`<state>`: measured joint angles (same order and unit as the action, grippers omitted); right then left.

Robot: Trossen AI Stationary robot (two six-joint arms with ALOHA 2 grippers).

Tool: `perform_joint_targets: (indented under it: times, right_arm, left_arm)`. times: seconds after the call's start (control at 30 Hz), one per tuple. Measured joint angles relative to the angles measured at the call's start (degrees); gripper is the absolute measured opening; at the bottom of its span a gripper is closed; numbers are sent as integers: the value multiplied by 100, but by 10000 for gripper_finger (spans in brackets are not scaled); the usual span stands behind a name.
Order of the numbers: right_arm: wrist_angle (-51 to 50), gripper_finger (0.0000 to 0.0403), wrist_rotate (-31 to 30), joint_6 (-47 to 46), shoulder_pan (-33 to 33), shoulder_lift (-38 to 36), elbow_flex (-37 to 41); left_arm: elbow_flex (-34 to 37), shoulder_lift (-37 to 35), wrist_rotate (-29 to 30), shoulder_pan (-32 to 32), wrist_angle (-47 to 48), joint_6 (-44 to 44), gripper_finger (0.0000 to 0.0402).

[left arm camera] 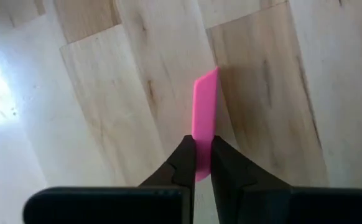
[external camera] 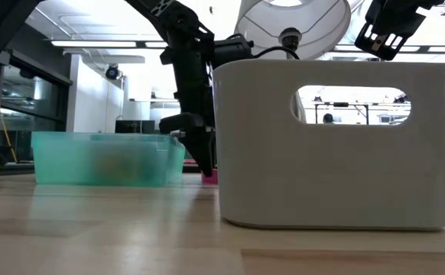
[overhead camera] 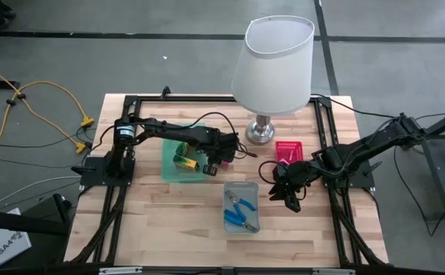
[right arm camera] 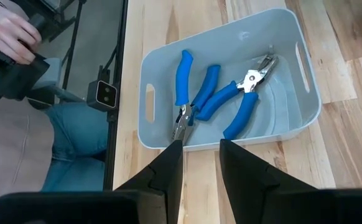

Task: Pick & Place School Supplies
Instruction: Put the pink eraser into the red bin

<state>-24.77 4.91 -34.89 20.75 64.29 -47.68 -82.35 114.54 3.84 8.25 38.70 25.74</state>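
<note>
Left gripper (left arm camera: 198, 163): pressed together on the near end of a flat pink bar (left arm camera: 205, 112), which sticks out forward past the fingertips over bare table (left arm camera: 262, 93). In the high view this gripper (overhead camera: 211, 166) sits just beside the green tray (overhead camera: 169, 169), on the side nearer the lamp base (overhead camera: 259, 131); the low view shows its fingers reaching down to the tabletop with a sliver of pink at their tips.

Right gripper (right arm camera: 201, 155): fingers parted, nothing between them, hovering at the rim of the grey tray (right arm camera: 162, 62). In the high view it (overhead camera: 290, 195) stands between the grey tray and the pink tray (overhead camera: 289, 149).

Contents, grey tray: two blue-handled pliers (right arm camera: 243, 96), crossing each other.

Contents, green tray: yellow-and-green pieces (overhead camera: 184, 160) near the wall.

Room beyond table: a person's hand (right arm camera: 7, 34) and a blue-clad leg, well apart from both arms.

Risk, by judgement:
- hold is at the bar's very end, so the bar may pivot or slip out on lifting
- thin bar flat on wood; the pinch may catch only an edge and drop it short of a tray
- green tray just beside the wrist; a swing could nudge it
- lamp shade overhangs the route; a high lift could brush it
</note>
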Motion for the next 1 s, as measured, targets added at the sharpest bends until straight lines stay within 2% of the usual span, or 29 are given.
perform_joint_targets:
  times: [0.17,0.43,0.67,1.0]
  right_arm:
    - [0,97,-20,0,0,0,0]
    - [10,97,-46,0,0,0,0]
    - [-25,97,-60,-127,17,0,0]
    - [-217,97,-1087,66,360,0,0]
  left_arm:
    - [-1,0,297,-38,-3,7,20]
    - [-304,0,1201,-186,30,55,20]
    - [-643,-296,1193,-386,22,37,19]
    - [-651,-984,1171,-837,-239,-136,19]
